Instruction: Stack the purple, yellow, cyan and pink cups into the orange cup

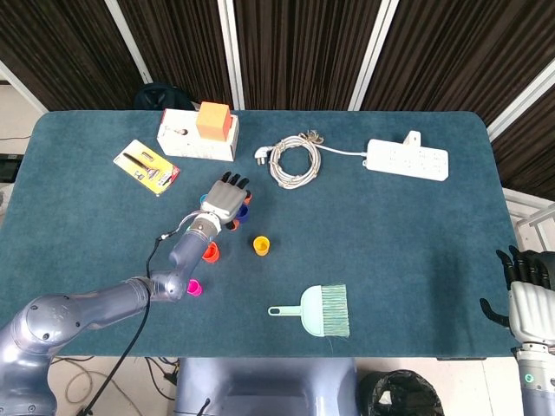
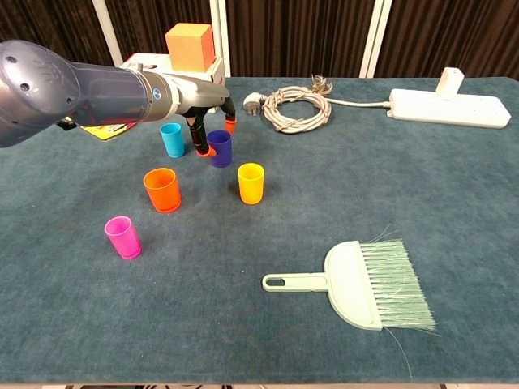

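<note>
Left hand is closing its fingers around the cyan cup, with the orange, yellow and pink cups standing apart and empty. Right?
Not quite. The chest view shows the left hand with fingers around the purple cup; the cyan cup stands beside it. The orange cup, yellow cup and pink cup stand apart.
</note>
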Robot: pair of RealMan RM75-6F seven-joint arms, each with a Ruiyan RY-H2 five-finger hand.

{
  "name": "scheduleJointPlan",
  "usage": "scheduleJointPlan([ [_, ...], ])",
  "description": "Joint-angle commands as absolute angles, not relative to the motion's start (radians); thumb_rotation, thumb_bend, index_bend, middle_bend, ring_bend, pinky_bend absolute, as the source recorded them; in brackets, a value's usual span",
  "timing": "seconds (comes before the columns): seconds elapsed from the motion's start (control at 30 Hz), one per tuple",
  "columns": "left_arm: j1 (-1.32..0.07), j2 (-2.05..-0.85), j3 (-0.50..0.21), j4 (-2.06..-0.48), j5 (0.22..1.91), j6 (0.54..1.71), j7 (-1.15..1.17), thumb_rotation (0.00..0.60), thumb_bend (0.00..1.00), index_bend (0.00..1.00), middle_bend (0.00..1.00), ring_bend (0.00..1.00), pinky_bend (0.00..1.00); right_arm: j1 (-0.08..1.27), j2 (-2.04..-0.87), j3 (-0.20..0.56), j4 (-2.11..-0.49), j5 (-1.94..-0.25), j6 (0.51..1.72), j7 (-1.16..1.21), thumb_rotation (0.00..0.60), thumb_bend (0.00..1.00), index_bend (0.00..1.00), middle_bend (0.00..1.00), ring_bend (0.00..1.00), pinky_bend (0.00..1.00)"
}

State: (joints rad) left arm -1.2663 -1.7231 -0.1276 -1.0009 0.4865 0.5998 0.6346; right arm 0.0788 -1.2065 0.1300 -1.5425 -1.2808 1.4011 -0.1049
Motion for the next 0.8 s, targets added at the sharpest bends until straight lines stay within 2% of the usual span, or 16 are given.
scheduleJointPlan([
  [0.03, -1.267, -1.727, -0.121, -0.994, 0.483, 0.603, 0.64, 0.6, 0.29, 0.41, 0.1, 0.0, 0.0, 0.079, -1.207, 0.13, -1.542, -1.281, 1.401, -0.103, 0.6, 0.34, 0.12, 0.05, 0.09, 0.05],
  [0.27, -1.267, -1.726, -0.121, -0.994, 0.487, 0.614, 0.636, 0.6, 0.32, 0.45, 0.11, 0.0, 0.0, 0.079, -1.209, 0.131, -1.538, -1.279, 1.399, -0.101, 0.6, 0.34, 0.12, 0.05, 0.09, 0.05],
  [0.47, -1.273, -1.675, -0.151, -1.08, 0.532, 0.671, 0.624, 0.6, 0.33, 0.41, 0.11, 0.0, 0.0, 0.077, -1.208, 0.133, -1.539, -1.282, 1.407, -0.096, 0.6, 0.34, 0.12, 0.05, 0.09, 0.05],
  [0.6, -1.27, -1.579, -0.165, -1.233, 0.57, 0.755, 0.648, 0.6, 0.33, 0.41, 0.11, 0.0, 0.0, 0.077, -1.207, 0.131, -1.538, -1.283, 1.401, -0.09, 0.6, 0.34, 0.12, 0.05, 0.09, 0.05],
  [0.8, -1.231, -1.348, -0.159, -1.555, 0.538, 0.827, 0.68, 0.6, 0.33, 0.39, 0.11, 0.0, 0.0, 0.078, -1.205, 0.129, -1.539, -1.29, 1.399, -0.08, 0.6, 0.34, 0.12, 0.05, 0.09, 0.05],
])
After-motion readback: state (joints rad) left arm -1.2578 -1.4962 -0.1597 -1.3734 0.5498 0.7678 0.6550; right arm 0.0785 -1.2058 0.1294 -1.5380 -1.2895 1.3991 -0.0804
